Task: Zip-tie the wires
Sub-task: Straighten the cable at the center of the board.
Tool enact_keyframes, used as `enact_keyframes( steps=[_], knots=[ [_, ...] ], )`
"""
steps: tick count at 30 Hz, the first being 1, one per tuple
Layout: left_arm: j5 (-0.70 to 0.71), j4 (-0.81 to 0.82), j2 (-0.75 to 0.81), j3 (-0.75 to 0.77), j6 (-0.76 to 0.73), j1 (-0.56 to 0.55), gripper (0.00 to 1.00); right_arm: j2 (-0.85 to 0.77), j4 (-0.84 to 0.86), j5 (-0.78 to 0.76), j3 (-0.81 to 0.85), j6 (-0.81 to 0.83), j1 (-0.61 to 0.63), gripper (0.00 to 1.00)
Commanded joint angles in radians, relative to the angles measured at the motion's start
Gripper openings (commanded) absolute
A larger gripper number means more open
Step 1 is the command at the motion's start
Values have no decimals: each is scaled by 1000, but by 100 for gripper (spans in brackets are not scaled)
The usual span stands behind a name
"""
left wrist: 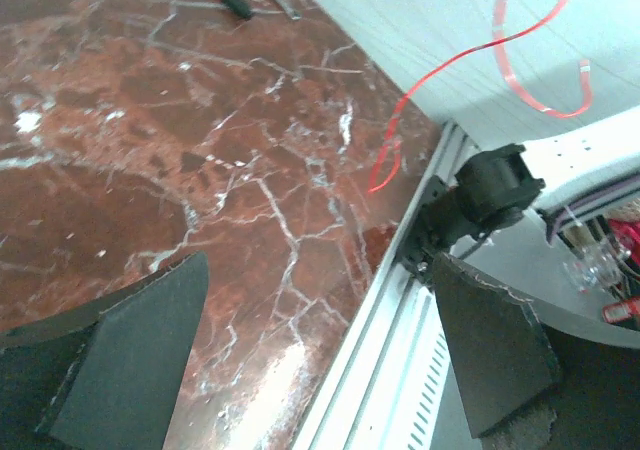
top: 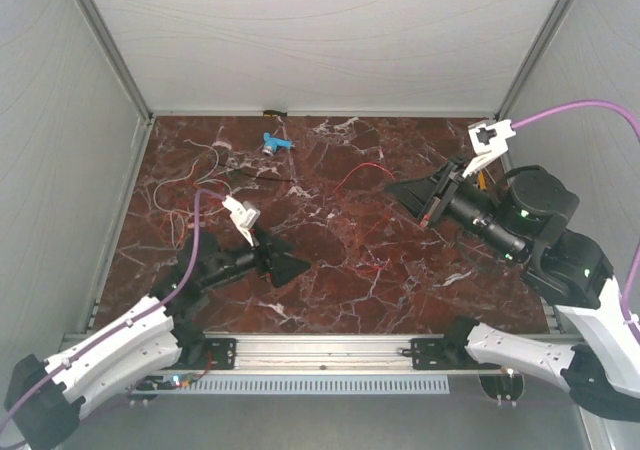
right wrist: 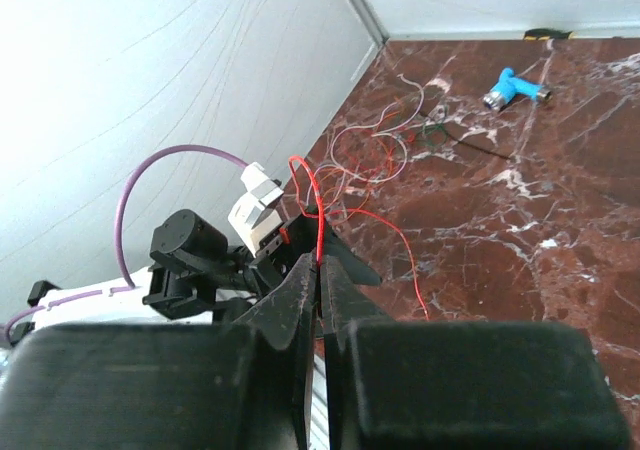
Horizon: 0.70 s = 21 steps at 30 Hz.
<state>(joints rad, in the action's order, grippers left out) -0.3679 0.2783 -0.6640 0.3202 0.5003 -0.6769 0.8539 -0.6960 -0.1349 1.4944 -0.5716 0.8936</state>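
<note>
Your right gripper is pinched shut on a red strand rising from its tips; the other wires lie tangled well beyond them. Your left gripper gapes with nothing between its fingers, so hold the pinch firm and gather the strand slowly toward that tangle.

No legible text (any view)

Thin red-white wires, loosely tangled
</note>
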Motion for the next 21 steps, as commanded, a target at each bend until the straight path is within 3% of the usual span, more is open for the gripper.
enact_keyframes(
  steps=[1, 5, 17, 21],
  knots=[
    [-82, 189, -10, 22, -18, -40, 93, 28, 53, 89, 18, -27, -2, 0],
    [-97, 285, -57, 13, -4, -64, 93, 30, 75, 112, 11, -51, -2, 0],
    [-74, 346, -199, 78, -14, -128, 85, 21, 96, 152, 12, -86, -2, 0],
    [127, 167, -161, 148, -58, -210, 92, 6, 64, 108, -5, -60, -2, 0]
  ],
)
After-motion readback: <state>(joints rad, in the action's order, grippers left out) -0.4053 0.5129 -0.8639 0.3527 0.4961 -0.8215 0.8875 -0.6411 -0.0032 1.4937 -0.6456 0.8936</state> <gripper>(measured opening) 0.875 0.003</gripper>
